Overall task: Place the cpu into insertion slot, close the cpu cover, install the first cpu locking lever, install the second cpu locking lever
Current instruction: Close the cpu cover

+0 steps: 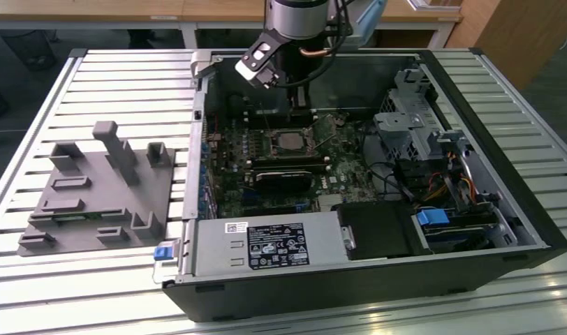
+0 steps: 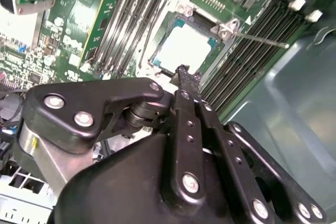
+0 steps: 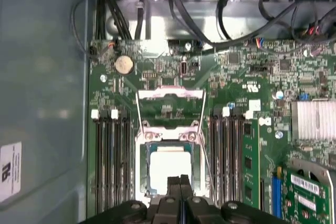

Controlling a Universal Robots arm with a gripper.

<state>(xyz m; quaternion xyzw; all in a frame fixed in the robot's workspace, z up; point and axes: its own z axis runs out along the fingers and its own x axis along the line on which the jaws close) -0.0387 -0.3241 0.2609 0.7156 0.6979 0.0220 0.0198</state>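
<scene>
The cpu (image 3: 169,165) lies flat in the insertion slot (image 3: 142,156), its pale metal top bright in both wrist views (image 2: 184,51); in the exterior view it is the grey square (image 1: 288,142) mid-board. The cpu cover (image 3: 169,94) stands swung up at the slot's far hinge, green board showing through its window. A thin locking lever (image 2: 260,39) sticks out sideways, unlatched. My gripper (image 3: 180,181) is shut with nothing between its fingers, and it hovers over the cpu's near edge (image 2: 181,71). It hangs above the board inside the case (image 1: 299,96).
Black memory slots (image 3: 111,166) flank the socket on both sides. A black heatsink block (image 1: 283,178), the power supply (image 1: 264,246) and a drive cage (image 1: 416,118) with cables crowd the case. A grey fixture (image 1: 97,188) sits on the table at the exterior view's left.
</scene>
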